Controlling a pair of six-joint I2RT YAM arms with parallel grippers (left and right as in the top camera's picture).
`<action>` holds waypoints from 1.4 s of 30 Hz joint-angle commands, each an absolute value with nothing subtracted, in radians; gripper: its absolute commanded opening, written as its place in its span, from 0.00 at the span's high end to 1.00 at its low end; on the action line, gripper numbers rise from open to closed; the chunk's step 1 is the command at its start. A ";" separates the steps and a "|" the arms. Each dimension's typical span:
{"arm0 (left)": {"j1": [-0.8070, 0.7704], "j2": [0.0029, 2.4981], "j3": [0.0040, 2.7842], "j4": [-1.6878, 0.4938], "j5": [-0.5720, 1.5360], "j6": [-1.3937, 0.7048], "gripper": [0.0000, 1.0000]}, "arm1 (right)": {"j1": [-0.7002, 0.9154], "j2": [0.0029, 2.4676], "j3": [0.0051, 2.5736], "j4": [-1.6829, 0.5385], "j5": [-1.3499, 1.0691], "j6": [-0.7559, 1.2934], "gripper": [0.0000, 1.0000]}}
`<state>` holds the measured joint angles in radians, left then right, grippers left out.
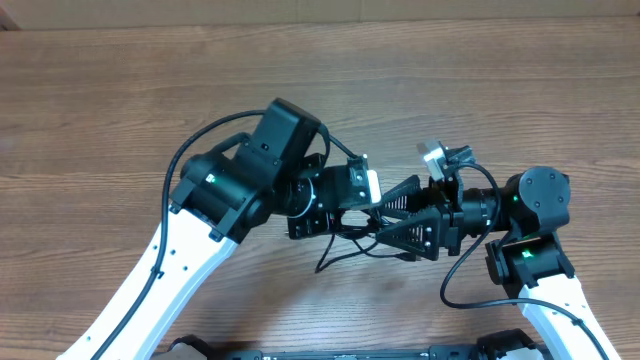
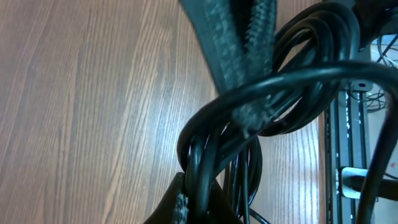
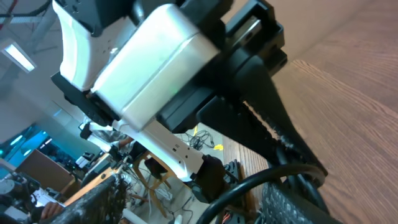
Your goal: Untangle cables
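Note:
The cables (image 1: 343, 242) are a bunch of thin black cords hanging between the two grippers at the table's middle, with a loop trailing toward the front edge. My left gripper (image 1: 358, 218) is shut on the bunch. In the left wrist view the cords (image 2: 261, 93) rise from between its fingertips (image 2: 200, 200) in tangled loops. My right gripper (image 1: 392, 215) faces the left one, open, fingers in the bunch. In the right wrist view its fingers (image 3: 193, 205) are wide apart, with one cable (image 3: 261, 180) running between them. A small black plug end shows under the right gripper in the overhead view.
The wooden table (image 1: 120, 100) stretches to the back and the left. The two arms meet tip to tip, very close. The right arm's own thicker wire (image 1: 455, 275) loops beside its wrist. The table's front edge (image 1: 360, 352) is near.

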<state>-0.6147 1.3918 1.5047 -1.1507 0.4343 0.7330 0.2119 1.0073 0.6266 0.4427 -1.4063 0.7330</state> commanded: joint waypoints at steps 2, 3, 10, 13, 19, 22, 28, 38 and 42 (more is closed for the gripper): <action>-0.618 1.386 1.510 -1.137 0.472 0.694 0.96 | 0.221 1.023 0.641 0.432 -1.407 0.737 0.36; -0.618 1.386 1.510 -1.132 0.472 0.690 0.96 | 0.223 1.025 0.641 0.432 -1.407 0.737 0.36; -0.618 1.386 1.510 -1.075 0.473 0.630 0.96 | 0.230 1.026 0.641 0.432 -1.407 0.736 0.42; -0.618 1.386 1.510 -1.063 0.489 0.625 0.96 | 0.230 1.026 0.641 0.432 -1.407 0.736 0.54; -0.618 1.385 1.510 -1.061 0.491 0.624 0.96 | 0.230 1.025 0.641 0.432 -1.407 0.733 0.96; -0.616 1.385 1.510 -1.065 0.491 0.624 0.96 | 0.229 1.025 0.641 0.433 -1.415 0.733 0.96; -0.593 1.385 1.510 -1.072 0.466 0.577 0.96 | 0.229 1.025 0.641 0.433 -1.449 0.733 0.96; -0.456 1.385 1.510 -1.084 0.430 0.405 0.96 | 0.229 1.025 0.641 0.433 -1.449 0.733 0.96; -0.416 1.385 1.510 -1.100 0.438 0.381 0.96 | 0.229 1.025 0.641 0.433 -1.447 0.733 0.96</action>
<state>-0.4435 1.3918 1.4979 -1.0931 0.4290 0.4400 0.2192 1.0248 0.6270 0.4274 -1.4334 0.7330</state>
